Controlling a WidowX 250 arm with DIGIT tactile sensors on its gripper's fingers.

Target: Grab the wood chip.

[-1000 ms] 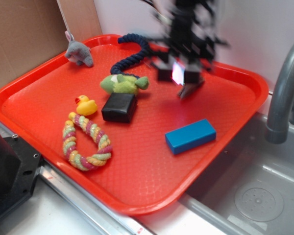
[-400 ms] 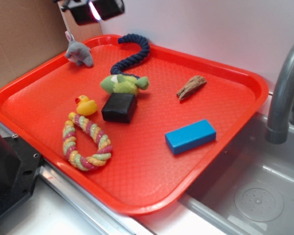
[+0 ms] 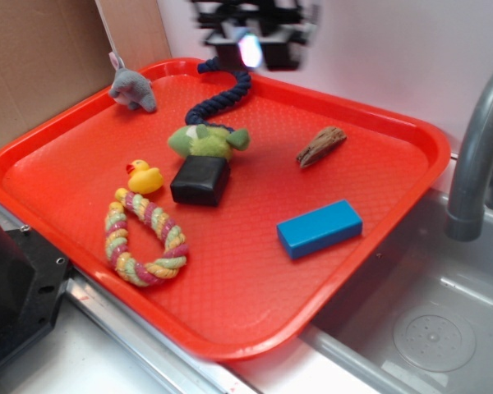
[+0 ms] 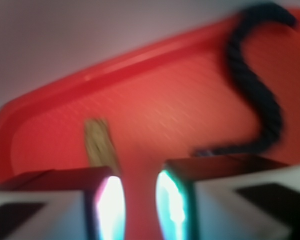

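One wood chip (image 3: 320, 146) lies untouched on the red tray (image 3: 255, 320); the blurred claw (image 3: 251, 41), fingers parted and empty, hangs above.

Rough, matt wood chip (image 3: 320, 146) on a textured, seemingly plastic red tray (image 3: 255, 271).

A red tray (image 3: 378, 238) is loaded with a blue block (image 3: 319, 227), black box (image 3: 200, 180), yellow duck (image 3: 145, 176), rope ring (image 3: 144, 238) and grey mouse (image 3: 132, 86).
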